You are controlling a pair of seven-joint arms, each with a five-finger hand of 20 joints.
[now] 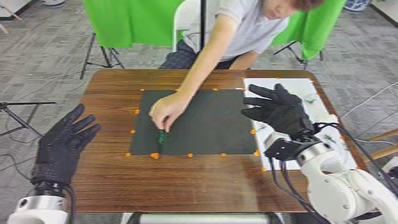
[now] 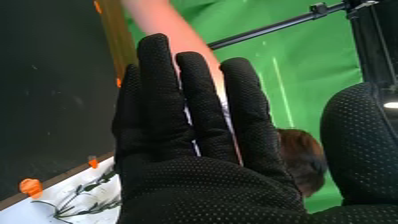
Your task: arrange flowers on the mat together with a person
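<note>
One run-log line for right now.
person's hand: holds green sprig over left half of dark mat | right hand: open, near mat | left hand: open, by table

The mat is dark grey, the sprig green, the table brown, the tape orange.

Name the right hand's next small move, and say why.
Probably lower the right hand toward a leafy sprig on the white sheet: its fingers are open and empty, while the person's hand holds a green stem at the left part of the dark mat.
</note>
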